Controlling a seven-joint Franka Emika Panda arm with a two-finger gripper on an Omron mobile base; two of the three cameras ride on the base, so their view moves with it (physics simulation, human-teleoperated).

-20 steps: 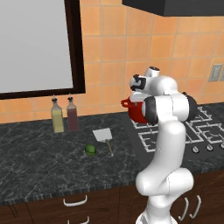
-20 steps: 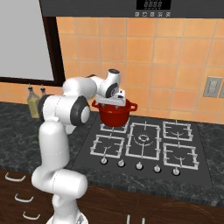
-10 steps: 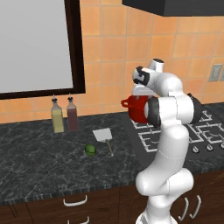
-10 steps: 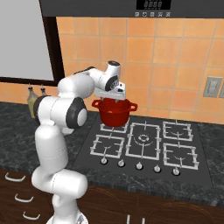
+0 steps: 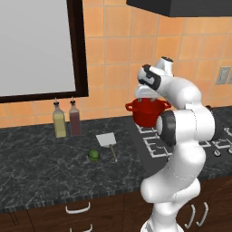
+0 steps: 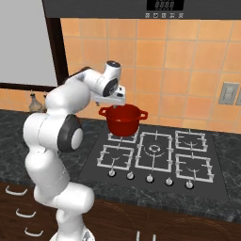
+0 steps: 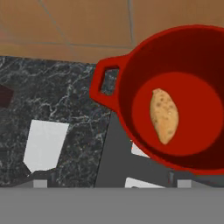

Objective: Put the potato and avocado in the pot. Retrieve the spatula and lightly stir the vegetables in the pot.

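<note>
The red pot [image 5: 147, 113] [image 6: 123, 120] stands on the stove's back-left burner. In the hand view the potato [image 7: 164, 115] lies on the floor of the pot [image 7: 131, 57]. My gripper [image 5: 146, 94] [image 6: 113, 100] hangs open and holds nothing, just above the pot's left rim and handle. The green avocado [image 5: 94, 155] rests on the dark counter left of the stove. Beside it lies the spatula [image 5: 106, 140], its pale blade [image 7: 43, 144] flat on the counter and its handle pointing toward the front edge.
Two bottles [image 5: 59, 120] [image 5: 74, 118] stand against the tiled wall at the back of the counter, under a dark-framed window. The gas hob [image 6: 153, 148] has several burners and a row of knobs along its front. A range hood hangs overhead.
The hand has risen a little above the pot and drifted slightly left. The jaws stay wide. Pot, avocado and spatula have not moved.
</note>
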